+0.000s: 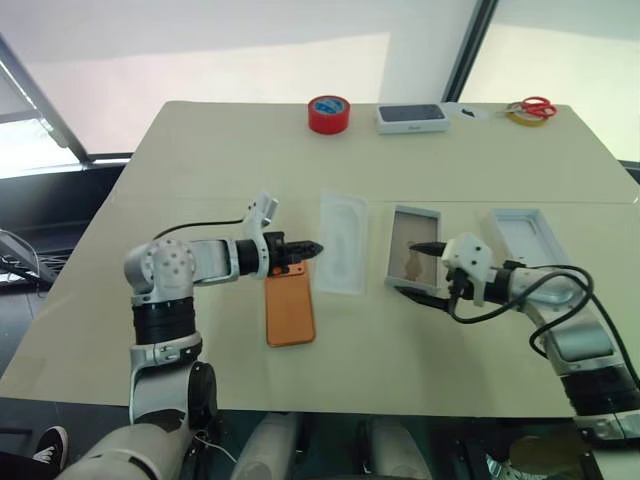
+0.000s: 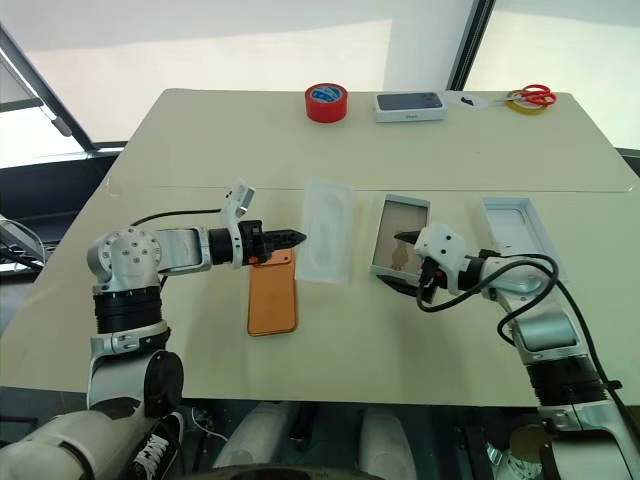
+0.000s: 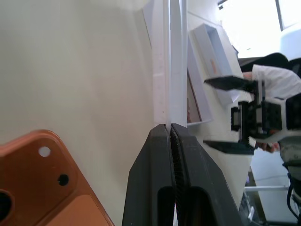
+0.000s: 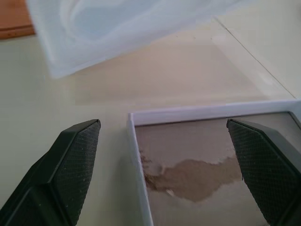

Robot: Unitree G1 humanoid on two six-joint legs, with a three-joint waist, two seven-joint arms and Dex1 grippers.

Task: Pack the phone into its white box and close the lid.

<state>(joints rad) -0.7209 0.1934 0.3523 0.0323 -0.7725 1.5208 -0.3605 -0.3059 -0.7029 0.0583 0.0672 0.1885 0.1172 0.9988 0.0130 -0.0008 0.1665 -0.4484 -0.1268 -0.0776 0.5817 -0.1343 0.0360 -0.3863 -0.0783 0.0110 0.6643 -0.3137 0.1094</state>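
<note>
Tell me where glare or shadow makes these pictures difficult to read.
Left eye view: the window behind the table is blown white; tabletop evenly lit. Left wrist view: window glare in one corner. Right wrist view: the white insert looks washed out, with a soft shadow beneath it.

Looks like an office or lab test setup: a big plain beige desk [image 1: 200, 160] parked right by tall windows with pale roller blinds. Red tape roll [image 1: 329, 113] and scissors [image 1: 535, 106] sit along the desk's far edge.
</note>
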